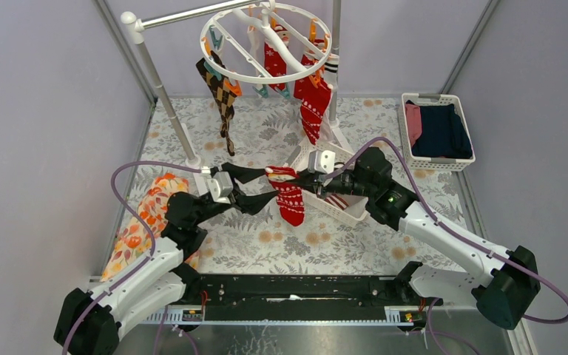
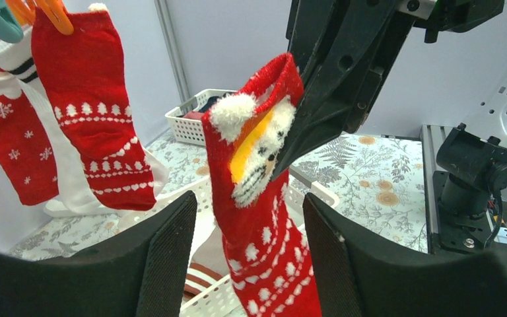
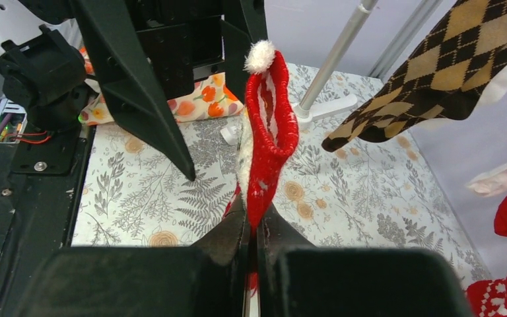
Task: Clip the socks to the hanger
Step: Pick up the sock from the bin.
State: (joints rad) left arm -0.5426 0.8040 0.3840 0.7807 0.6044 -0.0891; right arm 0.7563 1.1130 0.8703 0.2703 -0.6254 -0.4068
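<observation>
Near the arms' bases and in front of the hanger (image 1: 245, 77), the left gripper (image 1: 264, 186) has its fingers spread, one on each side of the red Christmas sock (image 1: 290, 201). The right gripper (image 1: 303, 177) is clenched on that sock's cuff, and the sock dangles above the worktop (image 1: 355, 244). Farther back, an argyle sock (image 1: 223, 96) and red socks (image 1: 314, 103) hang clipped to the hanger.

This looks like a robot test lab, set up like a little laundry corner. A left arm (image 1: 140, 274) and a right arm (image 1: 451, 237) are bolted to a black metal rail (image 1: 296, 290), with purple cables (image 1: 155, 163). Plain grey walls (image 1: 44, 111) stand close around a leafy tablecloth (image 1: 266, 133). Socks (image 1: 314, 103) hang from a round white hanger (image 1: 266, 80), and a white basket (image 1: 440, 163) holds folded clothes (image 1: 440, 129).
</observation>
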